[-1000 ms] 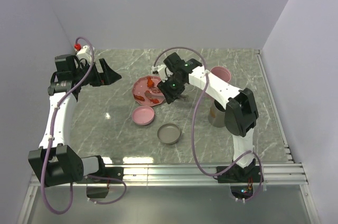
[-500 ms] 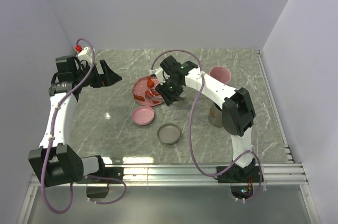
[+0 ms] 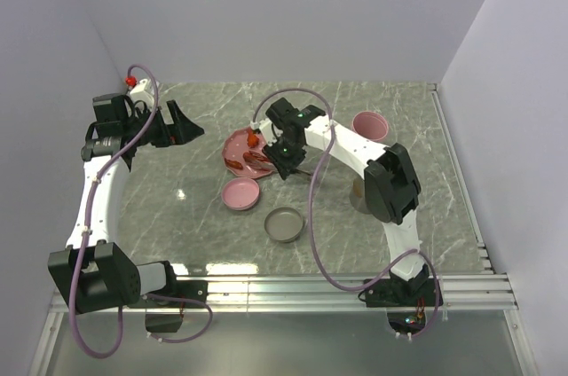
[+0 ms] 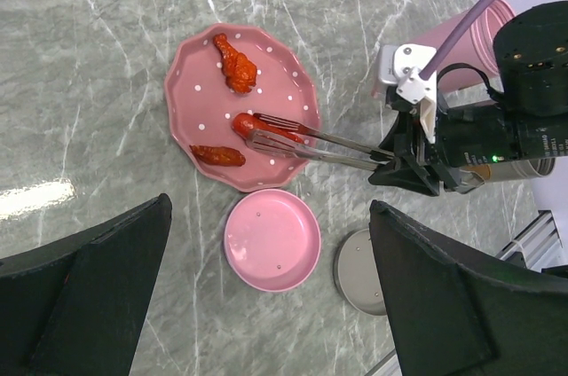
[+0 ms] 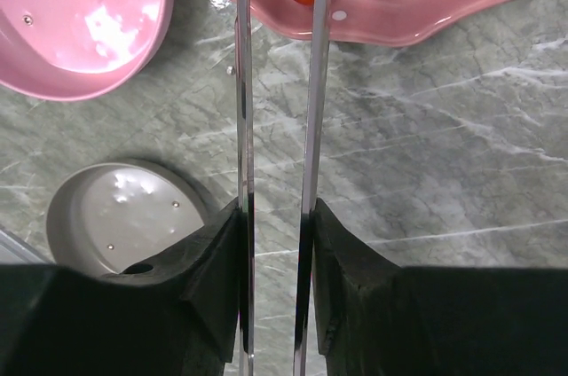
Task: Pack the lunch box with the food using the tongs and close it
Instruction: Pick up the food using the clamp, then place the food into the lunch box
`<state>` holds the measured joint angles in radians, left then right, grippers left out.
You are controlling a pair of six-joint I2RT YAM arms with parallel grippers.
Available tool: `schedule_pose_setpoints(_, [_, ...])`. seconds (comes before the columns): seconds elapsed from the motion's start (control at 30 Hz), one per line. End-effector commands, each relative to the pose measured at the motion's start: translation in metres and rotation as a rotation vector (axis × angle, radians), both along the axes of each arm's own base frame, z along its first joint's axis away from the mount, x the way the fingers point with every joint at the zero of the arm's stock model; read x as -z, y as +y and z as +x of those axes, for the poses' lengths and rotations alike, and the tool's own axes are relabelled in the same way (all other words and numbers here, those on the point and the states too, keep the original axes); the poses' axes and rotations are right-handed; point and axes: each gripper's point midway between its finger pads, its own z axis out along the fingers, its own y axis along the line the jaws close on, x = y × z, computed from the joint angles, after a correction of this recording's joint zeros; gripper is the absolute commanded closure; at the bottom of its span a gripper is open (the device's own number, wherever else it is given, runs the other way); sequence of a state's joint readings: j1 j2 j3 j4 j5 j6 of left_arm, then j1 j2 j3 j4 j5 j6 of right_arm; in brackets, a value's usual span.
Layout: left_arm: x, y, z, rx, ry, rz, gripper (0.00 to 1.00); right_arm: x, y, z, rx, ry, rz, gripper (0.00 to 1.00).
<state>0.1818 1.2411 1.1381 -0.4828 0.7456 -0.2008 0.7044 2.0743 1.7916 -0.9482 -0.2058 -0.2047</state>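
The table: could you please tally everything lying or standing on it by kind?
Food: 3, red food pieces
Lids: 2, pink lid and grey lid
Tubs: 2, pink tub and olive-grey tub
Plate: 1, dotted plate
Total: 8

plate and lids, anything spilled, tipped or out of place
Nothing stands out. All three red food pieces lie on the pink plate. The pink lid and grey lid rest flat, hollow side up, beside it. The tongs reach over the plate around the middle piece.
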Motion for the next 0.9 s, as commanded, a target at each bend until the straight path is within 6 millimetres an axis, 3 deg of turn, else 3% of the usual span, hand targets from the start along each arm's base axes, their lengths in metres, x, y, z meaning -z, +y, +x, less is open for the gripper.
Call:
schedule_pose_setpoints(0.0, [-0.01, -0.001, 0.002, 0.017, -0.037, -0.004, 0.01, -0.06, 0.016, 0.01, -0.005, -0.119, 0.13, 0.69])
schedule_pose_setpoints(0.33, [-0.017, 0.005, 0.001, -0.006, -0.045, 0.031, 0.01, -0.128, 0.025, 0.019, -0.005, -0.207, 0.292, 0.74])
schedule_pose_setpoints(0.47, [-0.022, 0.004, -0.001, 0.006, -0.029, 0.031, 0.01, -0.16, 0.019, 0.018, -0.006, -0.24, 0.344, 0.75])
schedule_pose_setpoints(0.73, [-0.037, 0.002, -0.007, 0.02, -0.052, 0.04, 0.01, -0.218, -0.032, 0.003, 0.039, -0.303, 0.465, 0.75])
schedule_pose_setpoints(0.8, [-0.044, 0.0, -0.011, 0.028, -0.077, 0.038, 0.01, -0.245, -0.073, -0.008, 0.081, -0.37, 0.5, 0.75])
schedule_pose_setpoints(0.87, [-0.046, 0.0, -0.011, 0.027, -0.085, 0.042, 0.01, -0.239, -0.081, -0.013, 0.083, -0.357, 0.5, 0.75])
